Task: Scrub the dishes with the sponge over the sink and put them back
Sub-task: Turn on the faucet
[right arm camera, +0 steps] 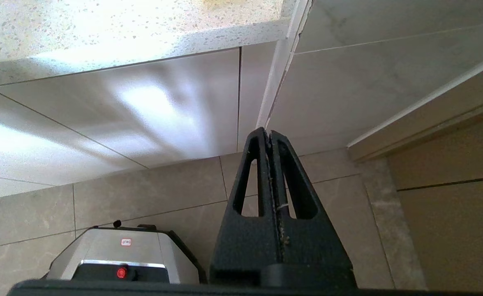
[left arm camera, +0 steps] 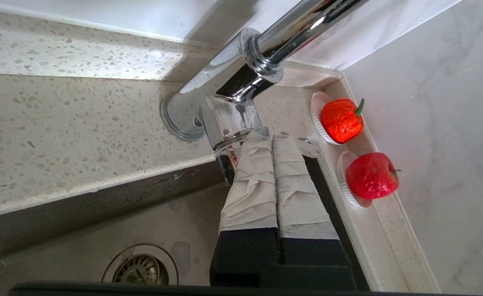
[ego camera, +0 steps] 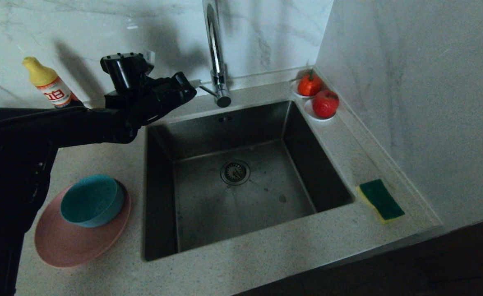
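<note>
The teal-blue bowl [ego camera: 91, 200] sits inside the pink plate [ego camera: 68, 246] on the counter left of the sink [ego camera: 208, 213]. The sponge [ego camera: 381, 200] lies green face up on the counter to the sink's right. My left gripper [ego camera: 196, 84] [left arm camera: 272, 135] is raised over the sink's back left corner. Its taped fingers [left arm camera: 249, 181] are shut with nothing between them, and their tips are at the lever of the chrome faucet [ego camera: 220, 92] [left arm camera: 229, 119]. My right gripper [right arm camera: 269, 133] hangs shut and empty above counter level, outside the head view.
A yellow-capped detergent bottle [ego camera: 48, 84] stands at the back left. Two white saucers with red fruit [ego camera: 310, 84] [ego camera: 325, 103] occupy the back right corner. Marble walls close the back and right sides. A silver appliance [right arm camera: 122, 255] stands on the floor.
</note>
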Available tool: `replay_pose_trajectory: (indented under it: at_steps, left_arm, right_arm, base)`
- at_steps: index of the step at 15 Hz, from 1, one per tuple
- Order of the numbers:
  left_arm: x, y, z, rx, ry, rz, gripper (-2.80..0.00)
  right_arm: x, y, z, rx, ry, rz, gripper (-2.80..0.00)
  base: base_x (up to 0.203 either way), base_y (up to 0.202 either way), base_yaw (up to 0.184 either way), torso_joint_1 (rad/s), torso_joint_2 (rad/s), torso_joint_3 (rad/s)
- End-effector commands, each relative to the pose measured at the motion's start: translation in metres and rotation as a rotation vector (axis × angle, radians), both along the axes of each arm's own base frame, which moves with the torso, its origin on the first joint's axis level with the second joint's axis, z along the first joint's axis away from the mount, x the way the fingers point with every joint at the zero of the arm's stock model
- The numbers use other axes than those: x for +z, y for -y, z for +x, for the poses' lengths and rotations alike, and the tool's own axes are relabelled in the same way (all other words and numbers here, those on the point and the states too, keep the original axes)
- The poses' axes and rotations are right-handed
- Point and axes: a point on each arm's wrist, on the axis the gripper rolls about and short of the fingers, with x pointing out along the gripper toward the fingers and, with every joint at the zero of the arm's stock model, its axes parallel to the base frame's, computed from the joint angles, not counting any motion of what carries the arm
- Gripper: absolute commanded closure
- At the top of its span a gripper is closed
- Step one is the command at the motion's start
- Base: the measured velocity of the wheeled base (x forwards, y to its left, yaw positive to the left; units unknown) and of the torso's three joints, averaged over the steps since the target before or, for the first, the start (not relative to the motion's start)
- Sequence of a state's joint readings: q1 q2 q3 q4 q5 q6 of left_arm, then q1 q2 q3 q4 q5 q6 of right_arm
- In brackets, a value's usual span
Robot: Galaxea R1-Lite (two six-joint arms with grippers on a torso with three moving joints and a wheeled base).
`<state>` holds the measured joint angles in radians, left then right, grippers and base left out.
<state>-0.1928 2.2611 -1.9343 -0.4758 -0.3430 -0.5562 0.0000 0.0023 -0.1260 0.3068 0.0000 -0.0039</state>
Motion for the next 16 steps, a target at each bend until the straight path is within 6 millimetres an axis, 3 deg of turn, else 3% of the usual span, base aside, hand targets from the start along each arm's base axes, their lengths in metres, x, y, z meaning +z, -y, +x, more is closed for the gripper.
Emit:
replay_pose_trajectory:
  at_steps: [1, 8, 14, 16]
  left_arm:
    - [0.001, 0.000, -0.001, -0.003, -0.002, -0.004, 0.00]
    - [-0.002, 0.002, -0.003, -0.004, -0.027, -0.004, 0.00]
    - [-0.025, 0.009, -0.009, -0.019, -0.078, 0.011, 0.00]
    - [-0.024, 0.012, -0.013, -0.026, -0.076, 0.011, 0.00]
  right_arm:
    - [-0.001, 0.000, 0.000, 0.000, -0.004, -0.001, 0.00]
    - [-0.001, 0.000, 0.000, 0.000, -0.004, -0.001, 0.00]
    - [0.000, 0.000, 0.000, 0.000, -0.002, -0.001, 0.00]
    - [0.000, 0.000, 0.000, 0.000, -0.002, -0.001, 0.00]
  base:
    - [0.000, 0.000, 0.000, 0.000, 0.00, 0.000]
    - [0.000, 0.000, 0.000, 0.000, 0.00, 0.000]
    - [0.000, 0.000, 0.000, 0.000, 0.00, 0.000]
    - [0.000, 0.000, 0.000, 0.000, 0.00, 0.000]
